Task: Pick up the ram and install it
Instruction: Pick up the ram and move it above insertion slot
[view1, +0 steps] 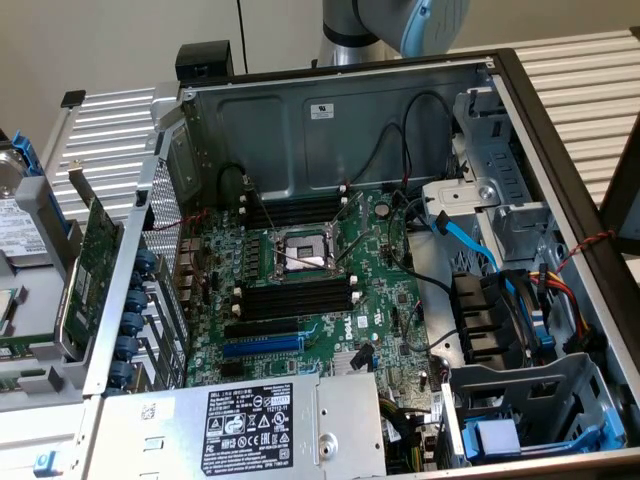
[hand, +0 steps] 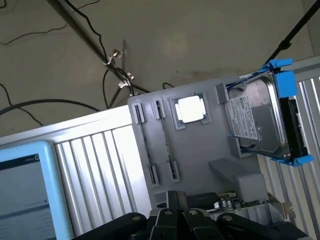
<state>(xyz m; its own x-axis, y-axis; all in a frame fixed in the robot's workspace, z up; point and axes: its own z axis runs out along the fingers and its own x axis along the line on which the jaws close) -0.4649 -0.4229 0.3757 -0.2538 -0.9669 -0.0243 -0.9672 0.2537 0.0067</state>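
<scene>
In the wrist view, two thin ram sticks (hand: 165, 142) stand on edge in clips on a grey tray (hand: 200, 150). My gripper (hand: 175, 222) hovers over the tray's near end, shut with nothing between its black fingers. In the exterior view the open computer case (view1: 340, 120) shows the green motherboard (view1: 385, 300), with black memory slots (view1: 295, 297) on either side of the CPU socket (view1: 300, 252). My arm (view1: 395, 25) rises behind the case's far wall.
The tray also holds a square CPU chip (hand: 190, 109), a hard drive in a blue bracket (hand: 260, 117) and a green expansion card (view1: 95, 255). Cables, drive cages (view1: 500, 320) and the power supply (view1: 250, 425) crowd the case. A lit screen (hand: 25, 195) stands beside the tray.
</scene>
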